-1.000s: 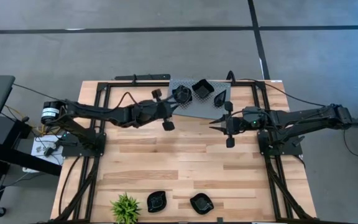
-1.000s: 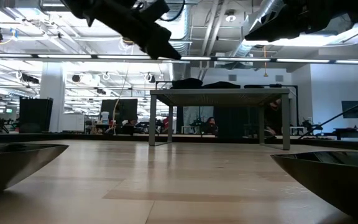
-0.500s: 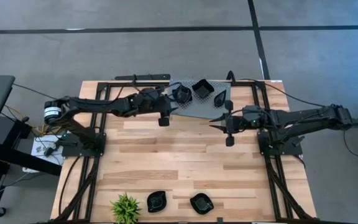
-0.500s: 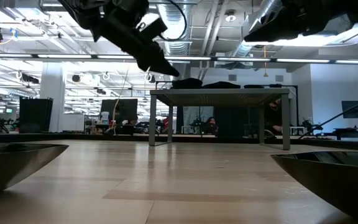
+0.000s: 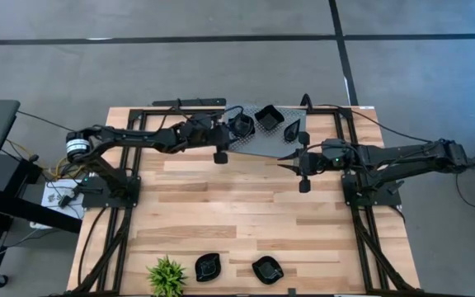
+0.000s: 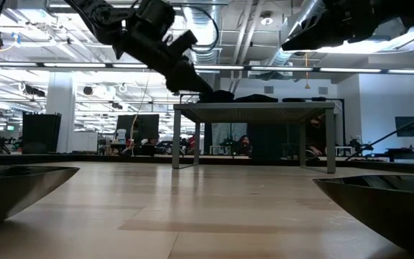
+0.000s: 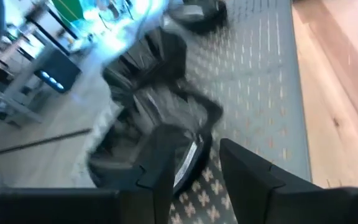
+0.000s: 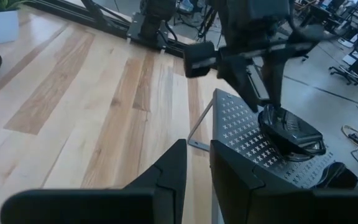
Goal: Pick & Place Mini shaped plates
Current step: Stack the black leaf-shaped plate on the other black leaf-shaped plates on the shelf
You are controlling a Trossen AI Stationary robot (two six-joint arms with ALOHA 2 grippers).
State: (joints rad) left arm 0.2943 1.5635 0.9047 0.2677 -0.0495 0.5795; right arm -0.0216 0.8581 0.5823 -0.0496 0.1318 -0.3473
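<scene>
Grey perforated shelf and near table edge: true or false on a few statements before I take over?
1. Three black plates sit on the grey shelf. True.
2. The left gripper is over the shelf by the round plate, fingers apart. True.
3. The right gripper grips a plate. False: nothing sits between its fingers.
4. The green plant stands on the shelf. False: it stands at the table's near edge beside two plates.
</scene>
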